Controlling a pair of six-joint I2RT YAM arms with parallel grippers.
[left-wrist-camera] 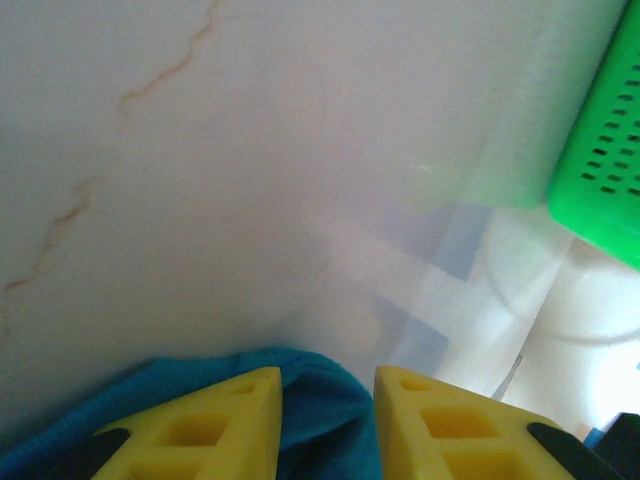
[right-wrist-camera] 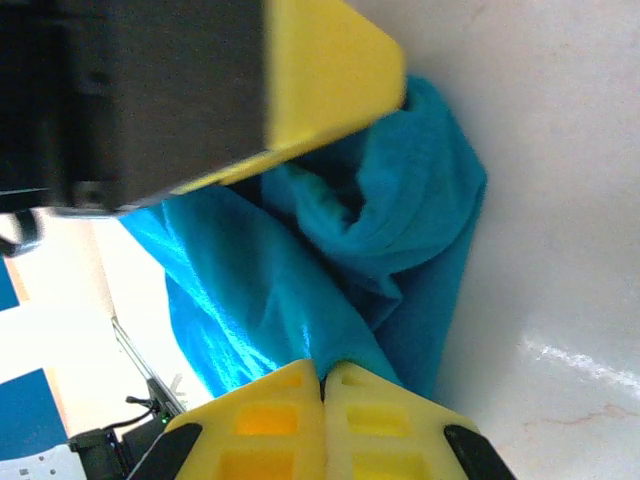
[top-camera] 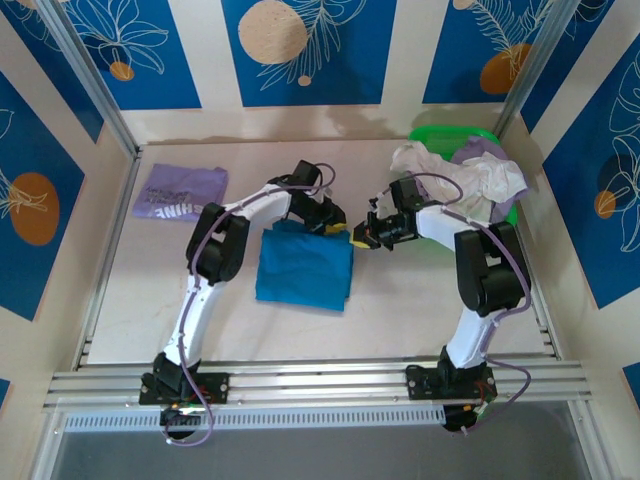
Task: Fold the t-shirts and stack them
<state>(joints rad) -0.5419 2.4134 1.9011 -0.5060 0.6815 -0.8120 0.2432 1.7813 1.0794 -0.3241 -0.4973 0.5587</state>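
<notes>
The teal shirt (top-camera: 303,270) lies folded near the middle of the worktop (top-camera: 140,300), and both tools meet at its far right corner. The left tool (left-wrist-camera: 327,425) stands at a narrow gap with a bunch of teal cloth in it; whether it grips the cloth I cannot tell. The right tool (right-wrist-camera: 322,400) is pressed together on the shirt's edge, where the cloth rises in a loose fold. A lavender shirt (top-camera: 180,190) with white lettering lies flat near the far left corner. At the far right corner, white and lilac shirts (top-camera: 470,180) spill over a green basket (top-camera: 440,133).
</notes>
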